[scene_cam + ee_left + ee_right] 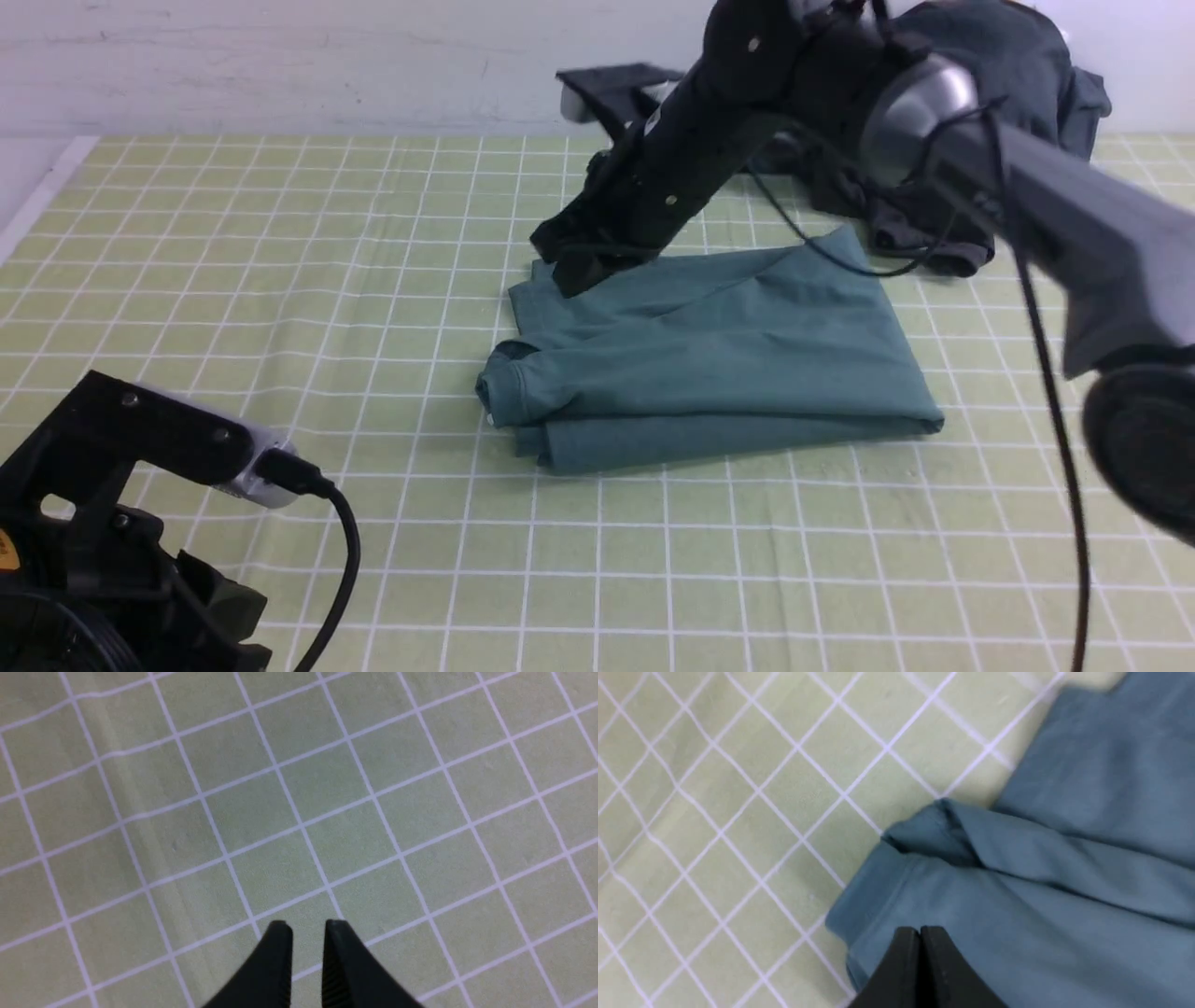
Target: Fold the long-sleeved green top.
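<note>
We see the green long-sleeved top (719, 364) lying folded into a flat oblong near the middle of the surface (280, 280), which is covered by a pale green cloth with a white grid. A ribbed edge shows at the top's left end. The right arm reaches across from the right, and the right gripper (571, 277) is above the top's left end. In the right wrist view its fingertips (908, 942) are pressed together over the teal fabric, just inside the garment's edge; no cloth is pinched between them. The left gripper (308, 926) hangs over bare checked cloth at the near left, well apart from the top, its jaws a narrow gap apart with nothing between them. Dark charcoal garments (990, 112) lie heaped at the far right, behind the top
</note>
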You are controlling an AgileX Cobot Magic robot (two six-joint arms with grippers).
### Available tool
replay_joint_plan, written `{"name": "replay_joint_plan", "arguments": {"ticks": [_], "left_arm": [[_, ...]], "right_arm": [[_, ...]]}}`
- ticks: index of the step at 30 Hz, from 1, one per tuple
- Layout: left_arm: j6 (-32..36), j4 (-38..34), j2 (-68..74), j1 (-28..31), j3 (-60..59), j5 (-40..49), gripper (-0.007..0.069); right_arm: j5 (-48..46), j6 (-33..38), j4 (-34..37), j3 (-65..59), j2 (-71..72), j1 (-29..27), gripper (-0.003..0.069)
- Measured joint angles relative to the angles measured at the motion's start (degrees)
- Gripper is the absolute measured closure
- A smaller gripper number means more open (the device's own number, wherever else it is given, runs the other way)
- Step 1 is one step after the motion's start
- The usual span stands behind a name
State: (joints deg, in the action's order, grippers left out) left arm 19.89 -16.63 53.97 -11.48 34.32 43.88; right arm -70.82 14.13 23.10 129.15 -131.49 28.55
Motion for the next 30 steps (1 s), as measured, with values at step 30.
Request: {"name": "replay_joint_plan", "arguments": {"ticks": [30], "left_arm": [[0.57,-0.46,-1.89,0.00,0.00,-0.33,0.0535]], "right_arm": [[10.85,-5.18,-14.43,-13.20,4.01,8.97,0.0670]]}}
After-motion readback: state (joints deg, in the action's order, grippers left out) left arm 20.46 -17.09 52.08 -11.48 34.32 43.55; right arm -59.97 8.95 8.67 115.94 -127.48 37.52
